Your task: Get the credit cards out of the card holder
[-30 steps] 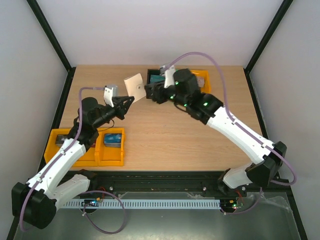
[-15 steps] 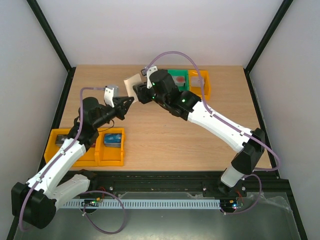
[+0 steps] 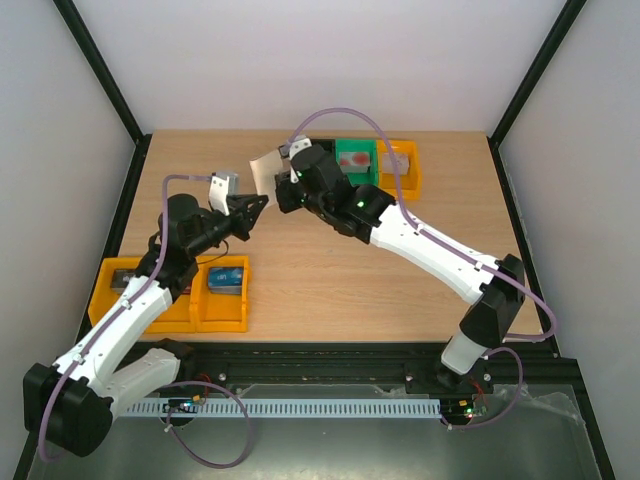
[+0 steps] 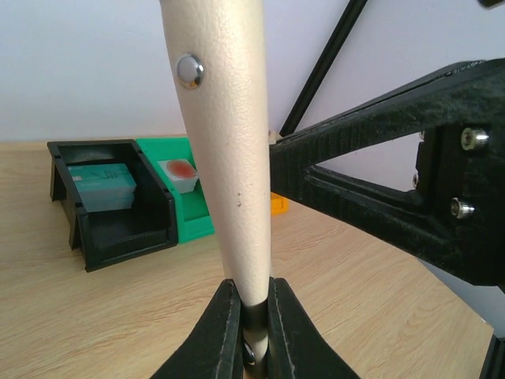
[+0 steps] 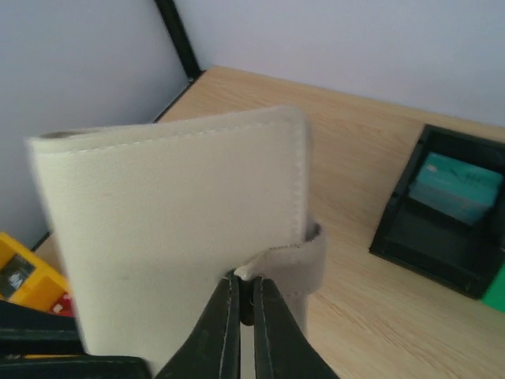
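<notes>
The card holder (image 3: 265, 168), cream-beige and folded closed, is held off the table at the back centre. My left gripper (image 3: 255, 205) is shut on its lower edge; in the left wrist view the card holder (image 4: 229, 142) rises straight out of my left gripper (image 4: 254, 316), snap dot (image 4: 189, 71) facing the camera. My right gripper (image 5: 245, 288) is shut on the end of the tab (image 5: 298, 264) against the card holder (image 5: 173, 229). From above, my right gripper (image 3: 279, 190) sits just right of the holder. The credit cards are hidden.
At the back stand a black bin (image 4: 118, 229) with a teal-lidded box (image 4: 99, 183), a green bin (image 3: 355, 160) and an orange bin (image 3: 402, 165). Yellow bins (image 3: 175, 295) sit front left beside my left arm.
My right arm swung left from the back bins to the card holder, and its jaws closed on the tab. The left arm held still with the holder.
</notes>
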Motion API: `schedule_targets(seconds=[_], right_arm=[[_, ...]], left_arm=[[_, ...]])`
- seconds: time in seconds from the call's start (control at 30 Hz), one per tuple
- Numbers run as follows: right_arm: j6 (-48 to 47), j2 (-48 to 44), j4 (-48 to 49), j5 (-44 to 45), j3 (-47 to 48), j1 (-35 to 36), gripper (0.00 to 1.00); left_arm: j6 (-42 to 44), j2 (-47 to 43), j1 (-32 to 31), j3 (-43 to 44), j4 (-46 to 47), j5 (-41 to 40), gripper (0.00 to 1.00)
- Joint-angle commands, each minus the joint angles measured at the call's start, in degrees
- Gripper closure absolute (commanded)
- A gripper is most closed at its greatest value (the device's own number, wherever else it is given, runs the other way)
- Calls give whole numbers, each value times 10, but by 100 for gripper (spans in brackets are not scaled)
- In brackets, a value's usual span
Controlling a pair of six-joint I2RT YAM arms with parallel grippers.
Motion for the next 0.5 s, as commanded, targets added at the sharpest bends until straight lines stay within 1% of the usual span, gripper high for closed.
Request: schedule_targets(seconds=[0.0, 0.17, 0.27, 0.33, 0.4, 0.43, 0.47], right_arm=[[1, 15, -61, 103, 5, -9, 98], [-4, 5, -90, 186, -7, -21, 98], [-6, -8, -110, 184, -25, -55, 98], [-20, -30, -102, 153, -57, -78, 98], [-59, -59, -87, 75, -78, -104, 98], [-81, -74, -76, 39, -87, -114, 93], [-106, -94, -66, -1, -98, -122, 85]], left_arm=[[16, -13, -4, 19, 50, 29, 98], [18, -17, -3, 18, 41, 21, 98], [18, -19, -2, 13, 38, 22, 98], [18, -21, -2, 11, 37, 28, 98], [15, -24, 2, 8, 42, 50, 98], [11, -26, 7, 5, 56, 74, 98], [6, -27, 12, 2, 74, 104, 98]])
